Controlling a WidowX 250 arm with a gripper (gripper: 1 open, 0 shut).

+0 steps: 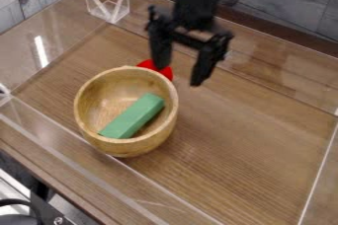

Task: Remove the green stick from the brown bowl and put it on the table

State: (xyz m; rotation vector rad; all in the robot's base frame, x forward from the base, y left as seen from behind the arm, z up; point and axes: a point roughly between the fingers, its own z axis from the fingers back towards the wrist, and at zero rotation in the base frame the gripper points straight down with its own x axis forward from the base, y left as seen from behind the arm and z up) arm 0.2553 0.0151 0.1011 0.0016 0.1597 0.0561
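The green stick [133, 117] lies flat inside the brown bowl [93, 130], slanting from its lower left to its upper right. The bowl stands on the wood-grain table [251, 155], left of the middle. My gripper [181, 59] hangs above the bowl's far right rim, pointing down, its two dark fingers spread wide with nothing between them. It is open and clear of the stick.
A small red round object [157, 68] sits just behind the bowl, partly hidden by my fingers. Clear acrylic walls [79, 165] border the table. A clear bracket [106, 5] stands at the back left. Bare tabletop lies to the right of the bowl.
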